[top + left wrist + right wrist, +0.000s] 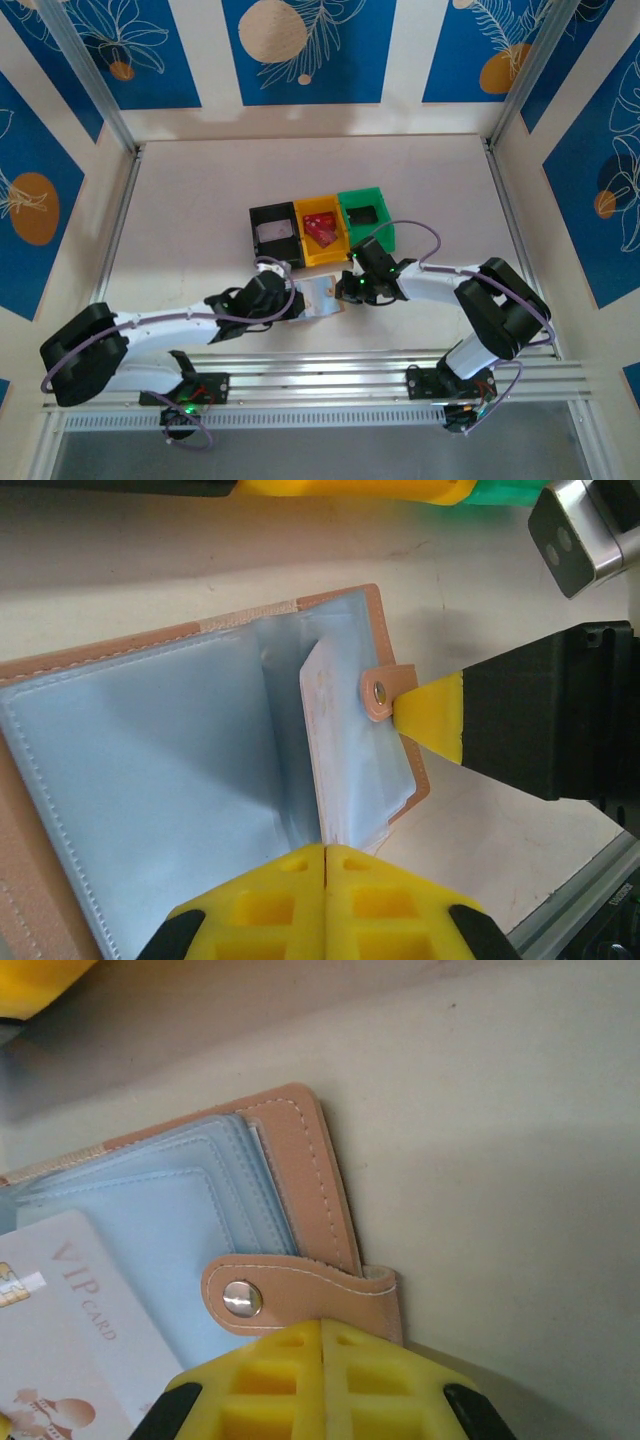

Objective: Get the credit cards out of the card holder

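card holder point(322, 296) lies open on the worktop point(200, 200), near the front edge, between the two claws and just in front of the bin row. Tan cover faces down, pale blue pockets up. One pale card point(330, 740) stands up out of the pocket stack near the fold. From the right wrist it reads "VIP CARD" and sticks out past the pockets. left claw point(327, 865): fingers pressed together with no gap, and the card's lower edge runs into the seam, so it's pinching that card. right claw point(322, 1345): also closed tight, clamped at the snap tab point(300, 1295) on the holder's outer edge. In the left wrist view its yellow fingertip touches the tab. Behind the holder, side by side and touching: black bin point(255, 235), yellow bin point(322, 259), green bin point(362, 195). A dark red card point(320, 227) lies tilted in the yellow bin. Both arms reach in low from either side, wrists nearly meeting over the holder.
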